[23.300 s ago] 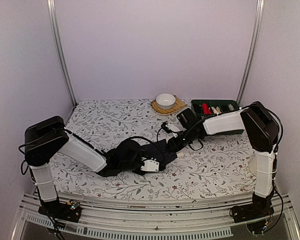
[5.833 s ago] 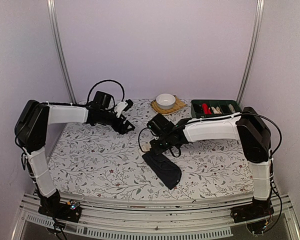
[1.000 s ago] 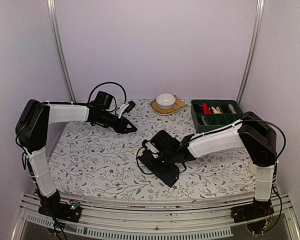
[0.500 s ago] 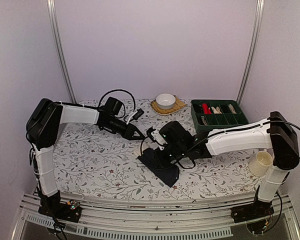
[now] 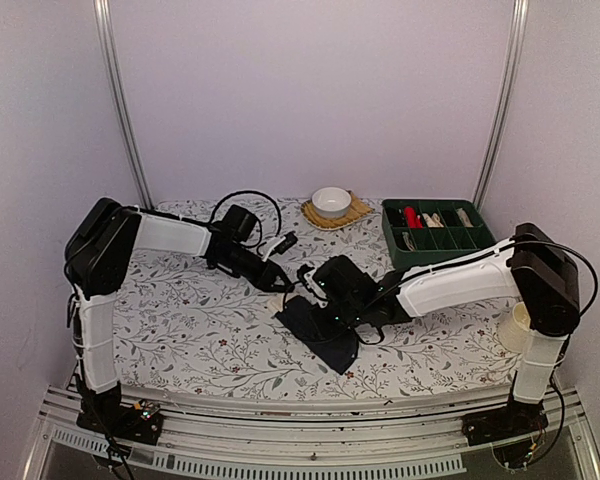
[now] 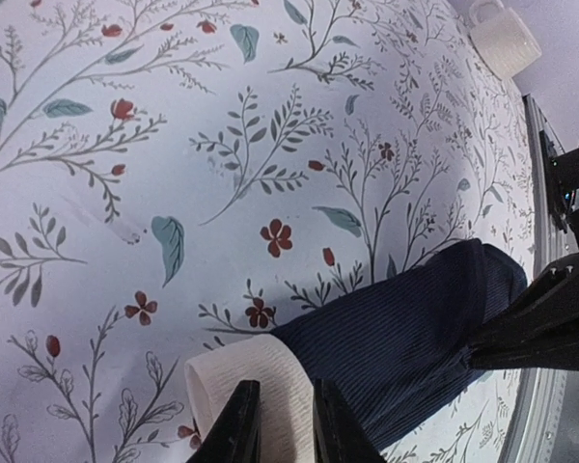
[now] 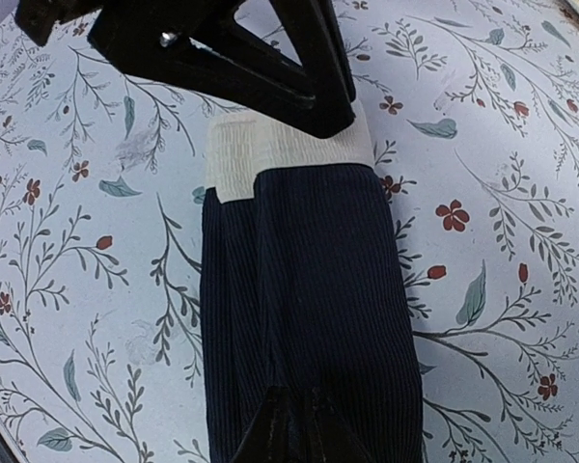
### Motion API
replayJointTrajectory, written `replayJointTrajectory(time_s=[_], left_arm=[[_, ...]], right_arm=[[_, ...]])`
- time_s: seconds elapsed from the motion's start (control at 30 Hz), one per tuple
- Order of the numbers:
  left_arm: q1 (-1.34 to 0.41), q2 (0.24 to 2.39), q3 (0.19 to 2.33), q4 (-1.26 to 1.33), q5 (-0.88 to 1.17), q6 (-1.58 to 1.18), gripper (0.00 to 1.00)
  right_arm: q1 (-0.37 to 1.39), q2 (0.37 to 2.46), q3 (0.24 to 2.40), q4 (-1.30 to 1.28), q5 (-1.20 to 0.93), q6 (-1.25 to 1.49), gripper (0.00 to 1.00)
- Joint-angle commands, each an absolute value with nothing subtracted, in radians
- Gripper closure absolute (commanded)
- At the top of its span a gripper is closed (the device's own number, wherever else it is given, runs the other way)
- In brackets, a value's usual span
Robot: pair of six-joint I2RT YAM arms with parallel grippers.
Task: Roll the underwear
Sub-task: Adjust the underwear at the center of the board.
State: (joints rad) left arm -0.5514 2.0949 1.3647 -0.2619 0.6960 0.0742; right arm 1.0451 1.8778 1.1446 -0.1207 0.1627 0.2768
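Note:
One underwear (image 5: 322, 333) lies folded into a long strip on the floral sheet, dark ribbed cloth with a white waistband (image 7: 285, 154) at its far end. No second garment or orange-red tag shows. My left gripper (image 5: 285, 285) sits at that waistband (image 6: 270, 386); its fingertips (image 6: 243, 400) stand a narrow gap apart over the band. From the right wrist view it (image 7: 314, 106) rests on the band's far edge. My right gripper (image 7: 297, 424) is shut over the underwear (image 7: 299, 289), not holding it; it (image 5: 330, 298) shows above the cloth from the top.
A white bowl (image 5: 331, 200) on a woven mat (image 5: 352, 213) and a green tray (image 5: 438, 228) of small items stand at the back. A white cup (image 5: 518, 328) is at the right edge; it also shows in the left wrist view (image 6: 505, 39).
My left gripper has swung right and down from the back left to the underwear's waistband. My right gripper has stayed at the cloth while its arm shifted.

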Motion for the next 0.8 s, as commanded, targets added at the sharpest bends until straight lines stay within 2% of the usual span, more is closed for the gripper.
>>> replayJointTrajectory(time_s=[0.0, 0.5, 0.77], left_arm=[[-0.562, 2.116, 1.323, -0.284, 0.638, 0.118, 0.79], [-0.557, 2.14, 1.246, -0.298, 0.518, 0.19, 0.8], [-0.557, 2.101, 1.265, -0.296, 0.52, 0.192, 0.8]], right_arm=[[1.033, 1.922, 1.12, -0.079, 0.132, 0.301, 0.93], [1.039, 1.889, 0.974, -0.009, 0.056, 0.367, 0.95], [1.054, 1.74, 0.987, -0.042, 0.108, 0.347, 0.94]])
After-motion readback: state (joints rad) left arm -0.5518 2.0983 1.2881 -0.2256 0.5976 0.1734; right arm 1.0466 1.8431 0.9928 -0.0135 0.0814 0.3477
